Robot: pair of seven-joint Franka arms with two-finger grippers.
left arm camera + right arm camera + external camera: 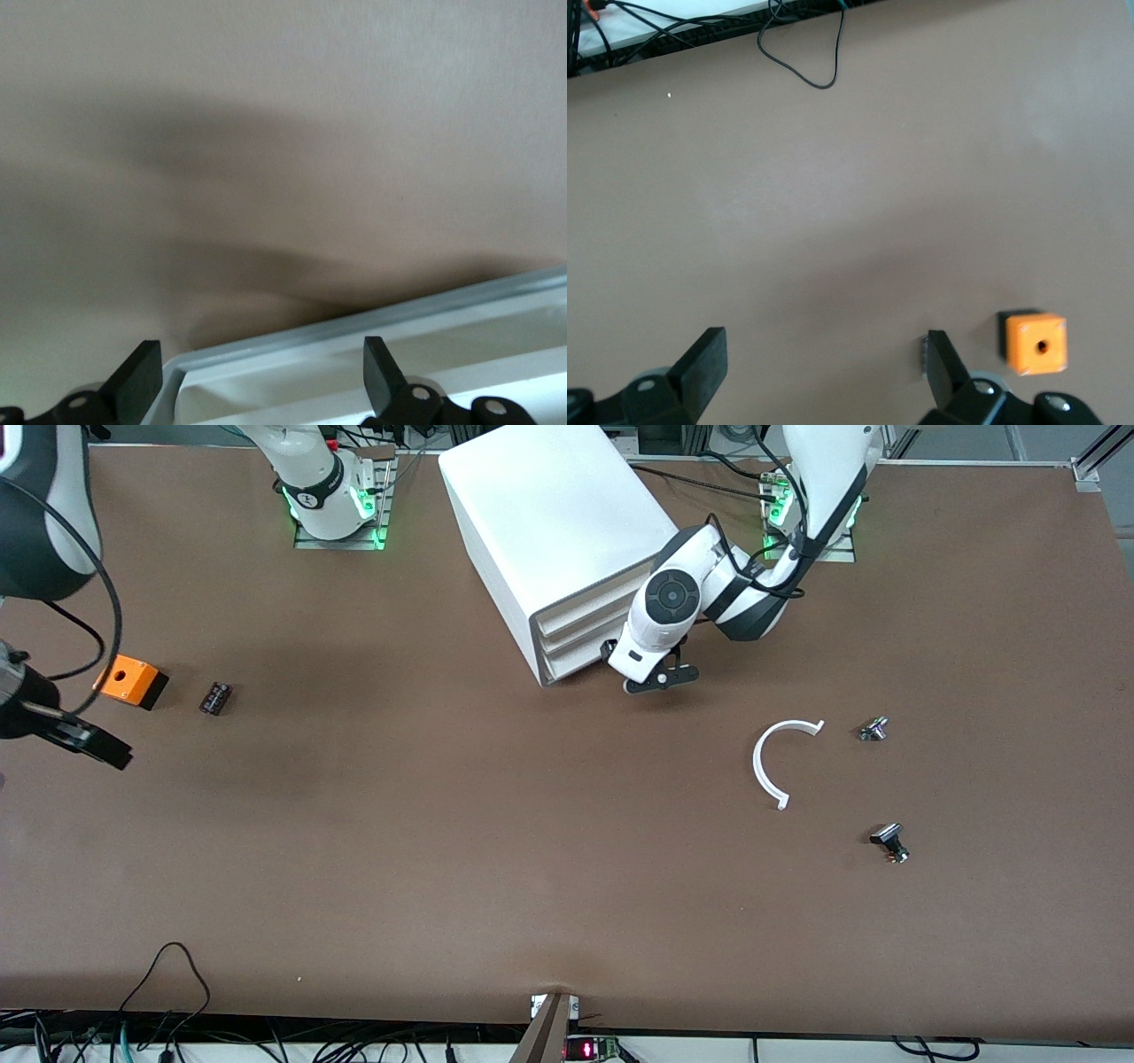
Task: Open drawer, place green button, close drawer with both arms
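Observation:
The white cabinet (549, 522) stands at the table's edge farthest from the front camera, between the arm bases. Its bottommost drawer (574, 666) shows only as a thin white front. My left gripper (663, 680) is low at that front, fingers open. In the left wrist view the drawer's white rim (354, 326) lies between the open fingers (140, 376), with a hollow below it. My right gripper (93, 746) is open and empty over the table at the right arm's end. It also shows in the right wrist view (824, 372). The green button is not in view.
An orange box (133, 680) (1036, 343) and a small black part (215, 697) lie near my right gripper. A white C-shaped ring (780, 766), a silvery knob part (873, 729) and a black-capped button (889, 841) lie toward the left arm's end, nearer the front camera.

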